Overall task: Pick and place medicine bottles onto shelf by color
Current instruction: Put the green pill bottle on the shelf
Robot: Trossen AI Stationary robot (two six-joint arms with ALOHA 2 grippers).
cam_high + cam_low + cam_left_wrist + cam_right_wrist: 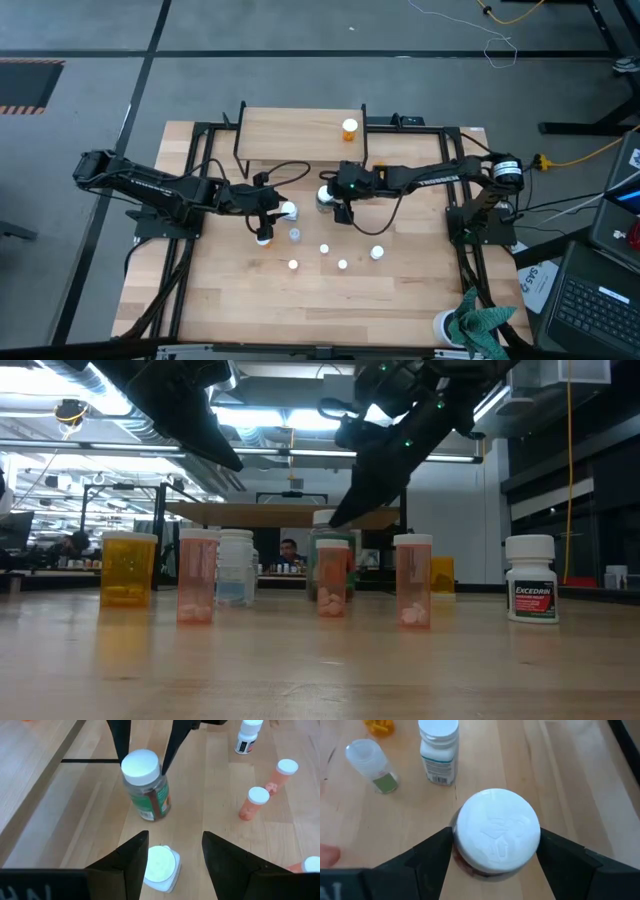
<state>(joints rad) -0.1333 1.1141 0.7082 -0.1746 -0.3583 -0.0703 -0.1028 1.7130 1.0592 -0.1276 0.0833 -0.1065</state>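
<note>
Dominating the right wrist view, the round white embossed cap of the green bottle sits squarely between the right gripper, whose dark fingers stand on both sides of the cap, not yet closed on it; the body below is almost wholly hidden. From the left wrist view that bottle stands upright on the pale wood table, green with a printed label. The left gripper hovers with fingers apart over a white bottle, partly cut off by one finger. Slim orange bottles hold pale tablets (contents elsewhere too small to tell). On the shelf, behind both grippers, one orange bottle stands near its right end.
</note>
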